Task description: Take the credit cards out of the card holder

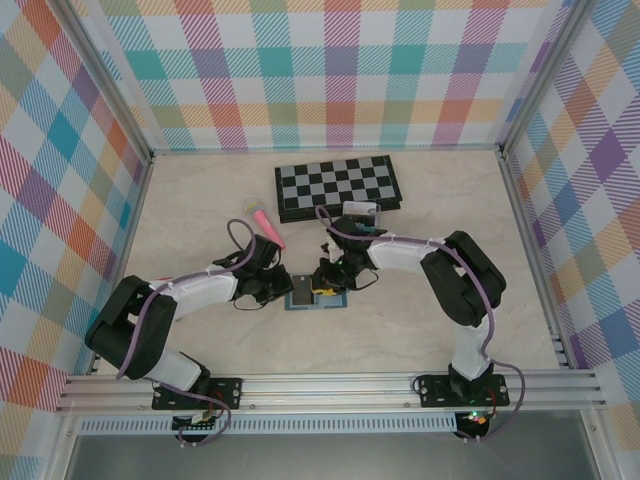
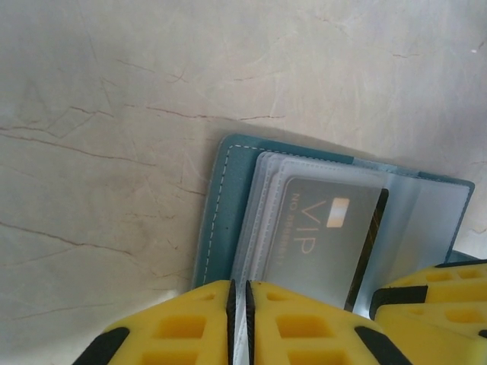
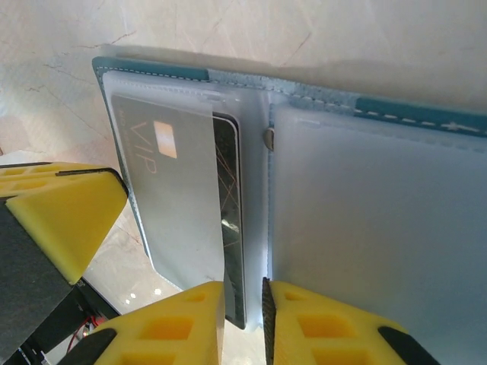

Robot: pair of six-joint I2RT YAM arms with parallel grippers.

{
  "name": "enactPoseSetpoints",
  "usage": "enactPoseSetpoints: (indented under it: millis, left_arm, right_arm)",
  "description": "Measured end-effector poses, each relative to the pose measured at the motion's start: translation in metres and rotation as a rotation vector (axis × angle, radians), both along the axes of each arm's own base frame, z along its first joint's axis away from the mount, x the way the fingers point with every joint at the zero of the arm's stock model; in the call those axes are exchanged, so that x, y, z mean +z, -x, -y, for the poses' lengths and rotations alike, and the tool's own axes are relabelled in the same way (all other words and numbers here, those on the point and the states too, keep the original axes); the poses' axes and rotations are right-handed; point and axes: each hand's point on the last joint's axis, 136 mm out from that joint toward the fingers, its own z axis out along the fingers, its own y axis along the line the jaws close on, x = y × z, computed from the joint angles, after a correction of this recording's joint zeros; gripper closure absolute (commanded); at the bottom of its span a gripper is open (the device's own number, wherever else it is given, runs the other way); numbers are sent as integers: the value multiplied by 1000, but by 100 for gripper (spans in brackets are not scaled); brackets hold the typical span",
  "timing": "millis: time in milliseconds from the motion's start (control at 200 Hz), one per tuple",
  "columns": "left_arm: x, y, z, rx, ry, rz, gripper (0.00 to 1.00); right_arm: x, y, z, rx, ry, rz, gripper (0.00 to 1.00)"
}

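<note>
The card holder (image 1: 338, 303) lies open and flat on the pale table (image 1: 180, 220), between the two arms. Seen from above, the left gripper (image 1: 278, 292) meets it from 9 o'clock and the right gripper (image 1: 325, 286) from about 1 o'clock, both down at its surface.

In the left wrist view the holder's teal cover and clear sleeves spread from 12 to 2 o'clock of the yellow fingers (image 2: 183, 327). The jaws are drawn almost together. The thin pale sliver in the slit looks like the sleeve's near edge, though the view is too tight to be sure. A yellow finger of the other gripper shows at 3 o'clock.

In the right wrist view the credit cards (image 3: 179, 205) sit in the left-hand sleeve at 11 to 12 o'clock of the fingertips. A frosted, empty-looking sleeve fills 1 to 2 o'clock. These jaws stand only a narrow slot apart, and the lower edge of the dark card (image 3: 232, 228) runs down into that slot, not pinched. The grey card (image 3: 167, 228) lies over it.

The grey card bears "VIP" in gold capitals beside a gold chip. A line of small print under it begins "NO", and the rest is too blurred to read. Thin gold lines cross the dark card.

A black-and-grey chessboard (image 1: 340, 185) lies at the holder's 12 o'clock and a pink marker (image 1: 268, 228) at its 11.
</note>
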Motion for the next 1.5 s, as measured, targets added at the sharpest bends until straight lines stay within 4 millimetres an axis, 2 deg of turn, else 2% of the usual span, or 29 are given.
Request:
enactPoseSetpoints:
  millis: [430, 605, 965, 1300, 1500]
  left_arm:
    - [-7, 2, -5, 8, -29, -15, 90]
    - [-9, 2, -5, 8, -34, -19, 92]
    - [-9, 2, -5, 8, -34, -19, 92]
    - [-8, 2, -7, 7, -53, -25, 92]
    - [0, 6, -13, 1, -94, -25, 91]
  right_arm:
    - [-4, -1, -6, 11, -29, -8, 81]
    - [-5, 0, -9, 18, -44, -16, 84]
    - [-6, 0, -10, 21, -50, -17, 83]
    - [-7, 1, -10, 28, -53, -17, 100]
    - [-8, 0, -8, 39, -45, 0, 100]
